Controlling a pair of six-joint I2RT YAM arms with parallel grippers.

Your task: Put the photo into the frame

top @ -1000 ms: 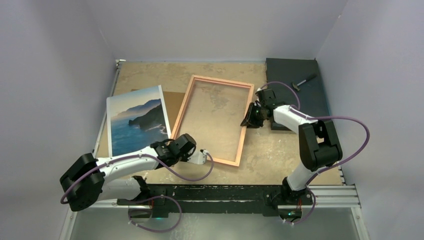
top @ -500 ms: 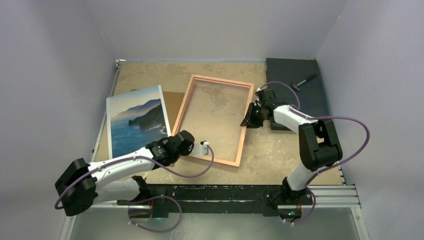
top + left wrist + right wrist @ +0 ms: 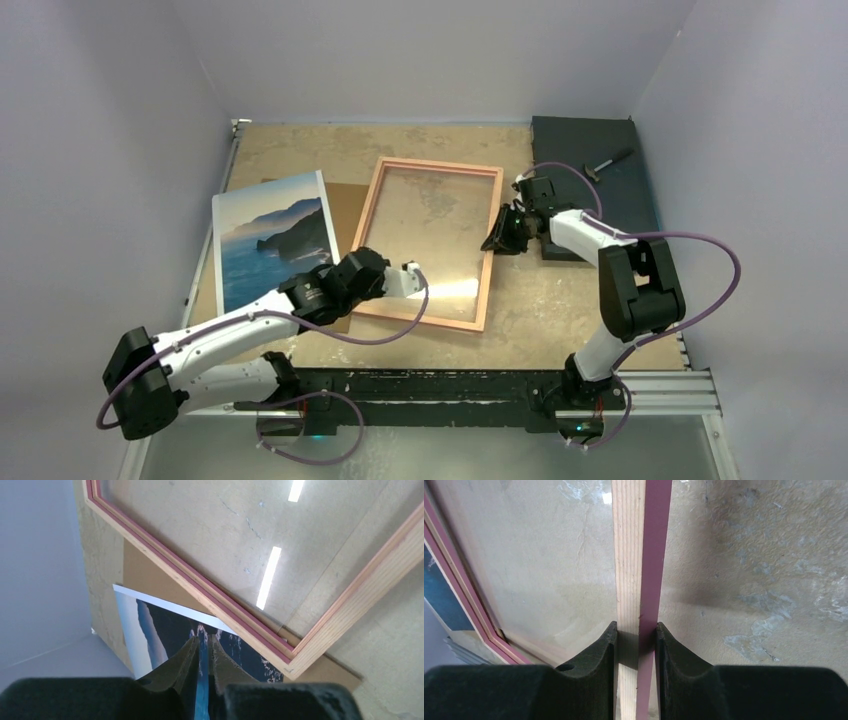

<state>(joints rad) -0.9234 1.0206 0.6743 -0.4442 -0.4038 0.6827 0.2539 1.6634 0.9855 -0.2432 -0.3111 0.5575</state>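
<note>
Across the top view lies a tan, blotchy table (image 3: 560, 300), with pale grey walls (image 3: 450, 50) around it. A dark mat (image 3: 585, 140) sits at the upper right of the picture, with a small hammer (image 3: 608, 163) on it. The frame (image 3: 440, 164) lies flat in the middle, and the table shows through its pane. The photo (image 3: 270, 250) lies at the left, just beside the frame, on a brown board (image 3: 347, 205).

The left arm reaches low from the lower left. The left tool (image 3: 412, 278) is closed on nothing, by the frame's lower left rim. The right arm bends up from the lower right and points back toward the middle. The right tool (image 3: 495, 240) pinches the frame's right rim, one finger on each side.
</note>
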